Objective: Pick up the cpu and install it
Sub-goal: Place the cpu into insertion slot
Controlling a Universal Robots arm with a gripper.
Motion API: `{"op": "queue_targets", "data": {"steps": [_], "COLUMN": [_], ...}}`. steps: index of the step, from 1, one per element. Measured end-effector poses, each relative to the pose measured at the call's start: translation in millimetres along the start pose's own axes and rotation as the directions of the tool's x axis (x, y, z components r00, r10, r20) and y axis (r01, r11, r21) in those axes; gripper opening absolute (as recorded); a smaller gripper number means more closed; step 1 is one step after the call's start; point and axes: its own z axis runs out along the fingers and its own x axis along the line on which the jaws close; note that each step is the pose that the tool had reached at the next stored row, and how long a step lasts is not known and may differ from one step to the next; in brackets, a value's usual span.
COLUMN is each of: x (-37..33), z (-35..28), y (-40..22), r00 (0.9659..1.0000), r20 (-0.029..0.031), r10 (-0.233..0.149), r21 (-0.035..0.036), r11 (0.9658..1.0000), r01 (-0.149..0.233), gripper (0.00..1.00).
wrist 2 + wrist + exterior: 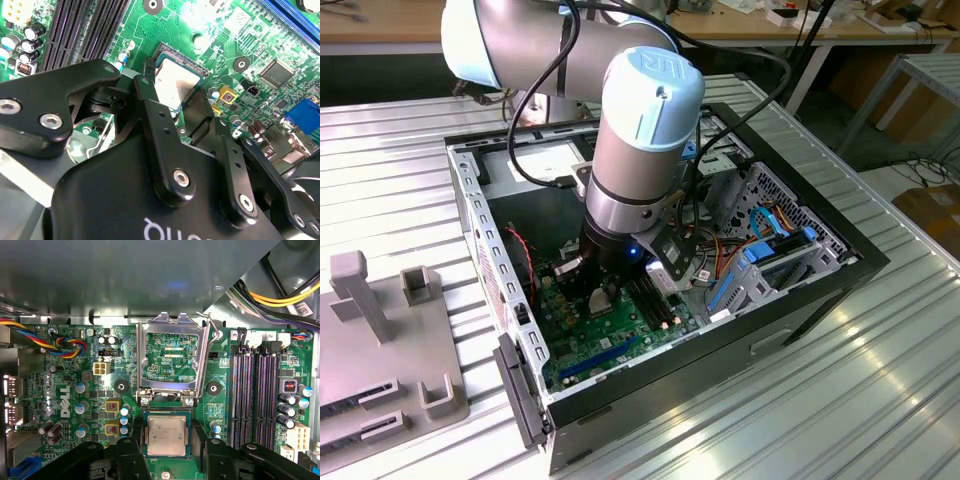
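Ribbed metal table (880, 400) carried the open computer case (790, 320), and inside lay the green motherboard (610, 345), marked with white lettering. Gripper (174, 100) hung over it, fingers spread and gripping the cpu (167, 435), which was flat at its socket beside the flipped-open load plate (170, 355). In the exterior view, a grey fixture (380, 340) stood at the case's nine o'clock.

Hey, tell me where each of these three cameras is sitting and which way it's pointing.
Exterior view: off the arm, high beside the table, looking down into the open computer case; the arm reaches into it.
First wrist view: on the arm, facing squarely onto the motherboard; the gripper frames the cpu.
Second wrist view: on the arm behind the gripper, looking slantwise along it at the motherboard.
Shared: both wrist views show the gripper on either side of the cpu.
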Motion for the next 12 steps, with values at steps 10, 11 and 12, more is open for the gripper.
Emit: {"op": "queue_targets", "data": {"steps": [10, 11, 12], "x": [0.0, 0.0, 0.0], "z": [0.0, -0.2, -0.6], "y": [0.0, 0.0, 0.0], "r00": [1.0, 1.0, 1.0], "r20": [0.0, 0.0, 0.0], "r10": [0.0, 0.0, 0.0], "r21": [-0.0002, -0.0003, -0.0004], "r11": [1.0, 1.0, 1.0], "r01": [0.0, 0.0, 0.0], "gripper": [0.47, 0.47, 0.47]}}
